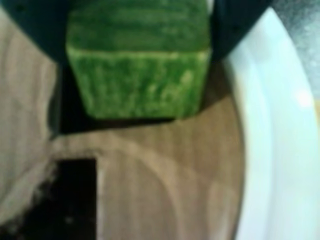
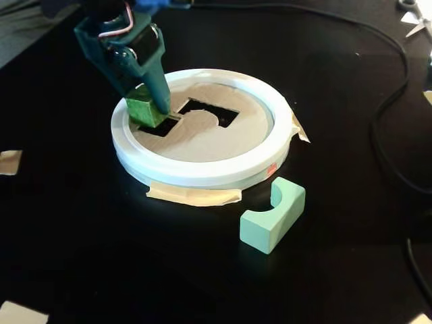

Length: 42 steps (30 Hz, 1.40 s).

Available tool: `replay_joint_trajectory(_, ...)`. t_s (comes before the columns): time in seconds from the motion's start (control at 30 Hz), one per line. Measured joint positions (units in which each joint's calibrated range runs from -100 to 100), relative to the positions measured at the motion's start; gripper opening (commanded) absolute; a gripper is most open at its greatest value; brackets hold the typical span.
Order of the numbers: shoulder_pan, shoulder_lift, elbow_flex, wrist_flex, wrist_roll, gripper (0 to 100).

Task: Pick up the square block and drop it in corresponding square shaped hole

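My gripper is shut on the square block, a dark green marbled cube held between the two dark jaws at the top of the wrist view. In the fixed view the gripper holds the block low over the left part of the tan cardboard disc. The square shaped hole lies right under the block, and its dark opening shows below and right of the cube. I cannot tell whether the block touches the hole's edge.
A white-blue rim rings the disc. The larger arched cutout opens to the right of the square hole. A pale mint notched block lies on the black table in front. A black cable runs along the right.
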Motion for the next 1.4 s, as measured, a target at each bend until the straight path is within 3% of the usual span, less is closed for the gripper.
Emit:
replay_joint_trajectory(0.03, 0.0, 0.0, 0.0, 0.0, 0.0, 72)
replay_joint_trajectory(0.07, 0.0, 0.0, 0.0, 0.0, 0.0, 80)
replay_joint_trajectory(0.13, 0.1, 0.0, 0.0, 0.0, 0.0, 91)
replay_joint_trajectory(0.2, -0.1, 0.0, 0.0, 0.0, 0.0, 96)
replay_joint_trajectory(0.77, -2.3, -0.5, 0.0, 0.0, 2.5, 96)
replay_joint_trajectory(1.03, 3.7, -0.5, 0.0, 0.0, 5.2, 96)
replay_joint_trajectory(1.4, 4.5, -0.5, 0.0, -0.5, 5.3, 96)
